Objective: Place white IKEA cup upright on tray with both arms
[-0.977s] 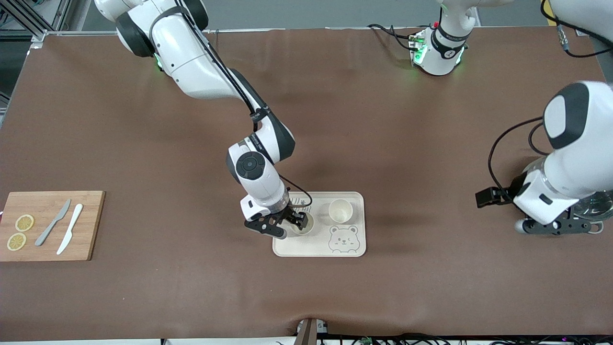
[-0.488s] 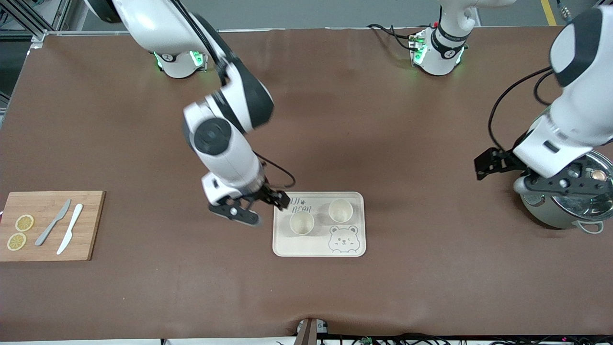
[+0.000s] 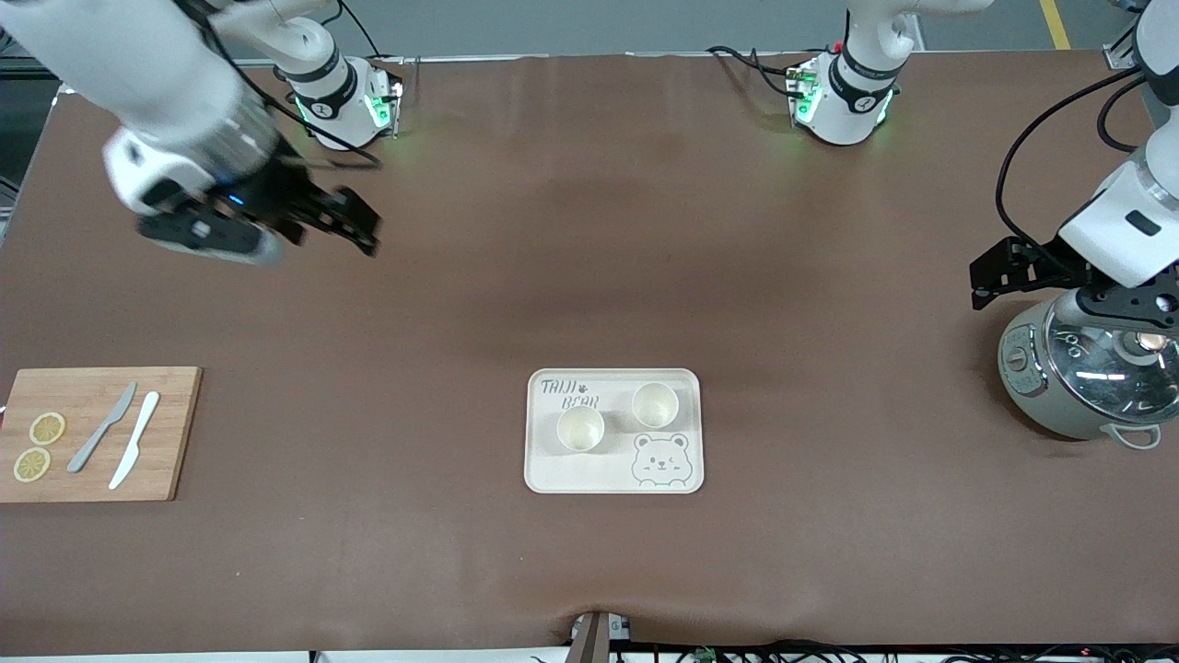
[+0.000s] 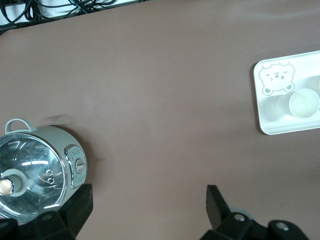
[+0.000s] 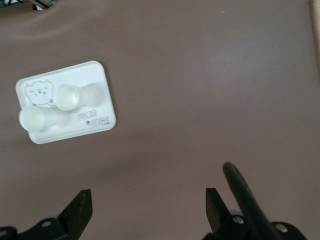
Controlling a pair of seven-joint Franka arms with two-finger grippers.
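The cream bear tray (image 3: 608,471) lies on the brown table, near the front camera's side of its middle. Two white cups (image 3: 581,429) (image 3: 655,404) stand upright on it, mouths up. My right gripper (image 3: 318,241) is open and empty, high over bare table near its own base, away from the tray. My left gripper (image 3: 1050,290) is open and empty, up over the pot's edge at its end of the table. The right wrist view shows its gripper (image 5: 148,202) open, with the tray (image 5: 100,85) and both cups (image 5: 69,96) (image 5: 35,119). The left wrist view shows its gripper (image 4: 148,200) open, the tray (image 4: 270,120) and a cup (image 4: 305,102).
A grey cooker pot with a glass lid (image 3: 1087,378) stands at the left arm's end, also in the left wrist view (image 4: 35,172). A bamboo cutting board (image 3: 175,433) with two lemon slices and two knives lies at the right arm's end.
My right gripper has let go of the cup on the tray and swung up and away toward its base. My left gripper has risen higher above the pot.
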